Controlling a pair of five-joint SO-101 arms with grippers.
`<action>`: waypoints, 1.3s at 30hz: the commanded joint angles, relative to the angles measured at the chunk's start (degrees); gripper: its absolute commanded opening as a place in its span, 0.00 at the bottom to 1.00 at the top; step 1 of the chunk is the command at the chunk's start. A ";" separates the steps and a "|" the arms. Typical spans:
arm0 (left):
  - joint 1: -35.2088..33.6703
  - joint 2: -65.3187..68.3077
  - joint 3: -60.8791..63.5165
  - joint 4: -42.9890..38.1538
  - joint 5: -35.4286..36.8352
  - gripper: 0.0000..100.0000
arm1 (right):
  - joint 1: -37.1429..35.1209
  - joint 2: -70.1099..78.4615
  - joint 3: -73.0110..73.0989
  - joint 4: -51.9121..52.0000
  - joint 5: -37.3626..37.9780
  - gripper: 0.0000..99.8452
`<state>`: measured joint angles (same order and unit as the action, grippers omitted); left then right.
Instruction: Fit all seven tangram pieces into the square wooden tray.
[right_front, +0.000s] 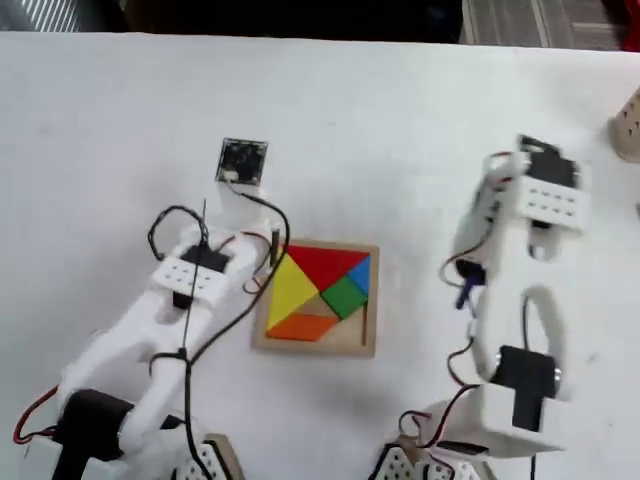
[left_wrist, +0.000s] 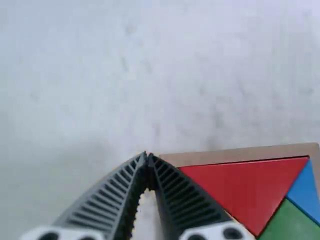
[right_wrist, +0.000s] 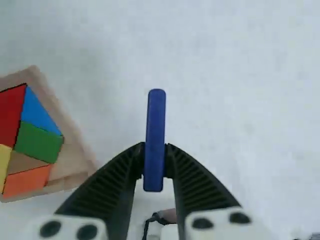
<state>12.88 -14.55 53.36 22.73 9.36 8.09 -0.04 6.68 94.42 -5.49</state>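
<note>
The square wooden tray (right_front: 362, 343) lies flat on the white counter (right_front: 400, 120), just below the middle of the high view. Five coloured pieces lie in it. A large red triangle (right_front: 327, 266) fills the top, a large yellow triangle (right_front: 289, 288) the left side, and a green square (right_front: 345, 297) sits at the centre. A small light blue triangle (right_front: 361, 275) lies against the right wall and an orange parallelogram (right_front: 303, 326) along the bottom. Bare wood shows in the tray's lower right part. The left hand (right_front: 275, 248) rests at the tray's upper left corner. In the left wrist view this left hand (left_wrist: 146, 159) has its ribbed fingers (left_wrist: 182, 200) pressed together, holding nothing, tips at the corner of the tray (left_wrist: 240, 154), with the red triangle (left_wrist: 245, 190) just beside them. The right hand (right_front: 466, 283) hangs over bare counter to the right of the tray, well apart from it. It pinches a dark blue flat piece (right_front: 462, 294). In the right wrist view the right hand (right_wrist: 155, 148) grips this dark blue flat piece (right_wrist: 156, 115) on edge, so that its thin side faces the camera and its rounded end sticks out past the fingertips. The tray (right_wrist: 75, 155) lies at the left edge of that view, with a bare wooden gap between the green square (right_wrist: 37, 142) and the orange parallelogram (right_wrist: 25, 180).
</note>
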 joint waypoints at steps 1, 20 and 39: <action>-0.31 -2.59 -2.81 -0.97 -0.18 0.03 | -9.01 -0.66 -0.09 -2.95 -1.67 0.02; -0.13 -2.59 -2.90 -0.97 -0.26 0.03 | -37.58 11.38 -3.60 -14.46 -18.73 0.06; 9.27 -2.51 -0.79 -1.23 -0.35 0.02 | -12.09 -6.29 -4.04 3.65 4.66 0.26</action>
<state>19.21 -14.55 53.36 22.73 9.45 -11.87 0.66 0.62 97.14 -4.70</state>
